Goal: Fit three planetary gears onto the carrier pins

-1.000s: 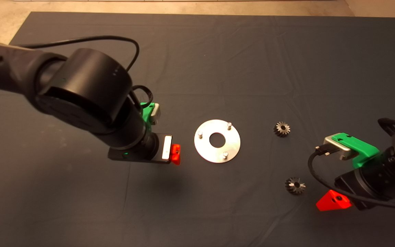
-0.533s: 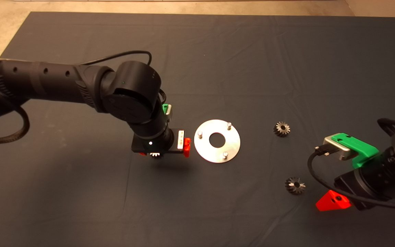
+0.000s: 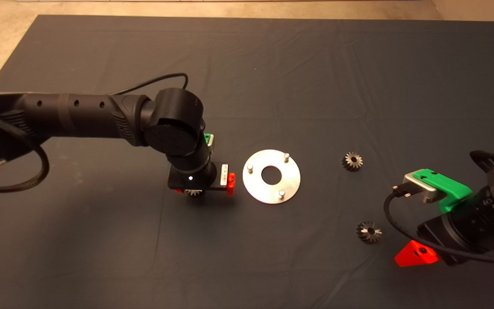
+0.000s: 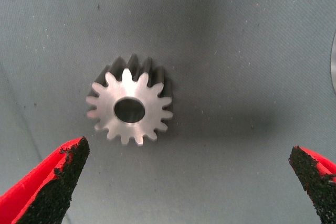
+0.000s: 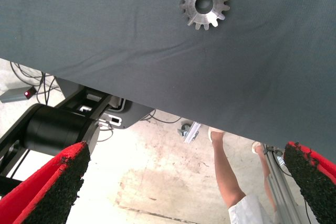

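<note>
left gripper (image 3: 206,189) hovers over one gear (image 4: 129,109) just left of the disc (image 3: 272,176), fingers wide apart, gear half hidden under it. two gears (image 3: 352,161) lie right of the disc. right gripper (image 5: 184,182) spread open at mat's (image 3: 272,64) right edge.

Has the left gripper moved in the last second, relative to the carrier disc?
Yes. The left gripper came down over the gear left of the disc; its body looks smaller and the gear shows beneath it. Disc unmoved.

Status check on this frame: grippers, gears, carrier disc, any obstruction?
Left gripper open above small silver-grey gear, left of round silver disc. Right gripper open, parked lower right. Three pins bare; three gears on mat. Nothing blocking.
</note>
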`<state>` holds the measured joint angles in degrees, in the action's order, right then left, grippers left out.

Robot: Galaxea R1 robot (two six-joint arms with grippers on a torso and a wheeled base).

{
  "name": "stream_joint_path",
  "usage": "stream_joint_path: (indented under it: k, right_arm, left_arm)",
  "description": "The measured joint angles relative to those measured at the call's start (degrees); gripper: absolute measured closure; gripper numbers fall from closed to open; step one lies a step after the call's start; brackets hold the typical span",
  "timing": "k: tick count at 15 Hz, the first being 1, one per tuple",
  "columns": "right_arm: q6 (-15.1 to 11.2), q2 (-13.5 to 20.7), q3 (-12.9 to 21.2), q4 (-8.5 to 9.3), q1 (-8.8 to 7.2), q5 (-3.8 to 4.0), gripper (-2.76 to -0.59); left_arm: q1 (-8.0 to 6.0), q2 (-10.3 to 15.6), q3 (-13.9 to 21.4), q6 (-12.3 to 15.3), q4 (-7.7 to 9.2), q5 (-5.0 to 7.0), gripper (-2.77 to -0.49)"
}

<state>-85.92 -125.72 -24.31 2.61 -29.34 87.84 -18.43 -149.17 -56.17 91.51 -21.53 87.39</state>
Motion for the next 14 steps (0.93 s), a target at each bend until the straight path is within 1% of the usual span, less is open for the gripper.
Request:
stream_joint_path:
  k: [2, 4, 7, 9, 11, 13, 14]
  right_arm:
    - [0.0, -0.02, 0.0, 0.0, 0.0, -0.02, -2.75]
    - [0.0, -0.01, 0.0, 0.02, 0.29, -0.02, -2.75]
    - [0.0, -0.33, 0.04, 0.02, 0.29, -0.03, -2.75]
    - [0.0, -0.35, 0.04, 0.0, 0.29, -0.02, -2.75]
    - [0.0, -0.49, 0.04, 0.0, 0.29, 0.01, -2.75]
    - [0.0, -0.49, 0.04, 0.0, 0.29, 0.01, -2.75]
    - [0.0, -0.51, 0.04, 0.02, 0.29, 0.01, -2.75]
  left_arm:
    - [0.05, 0.33, 0.0, -0.82, -0.72, -0.13, -2.77]
    - [0.07, 1.19, -0.13, -1.45, -1.01, -0.11, -2.77]
    - [0.49, 2.25, -0.71, -2.5, -1.26, -0.07, -2.77]
    - [0.49, 2.87, -0.74, -2.94, -1.4, -0.07, -2.77]
    - [0.5, 3.16, -0.74, -3.22, -1.49, -0.07, -2.68]
    - [0.5, 3.38, -0.74, -3.58, -1.82, -0.1, -2.67]
    - [0.5, 3.55, -0.74, -3.74, -1.97, -0.1, -2.57]
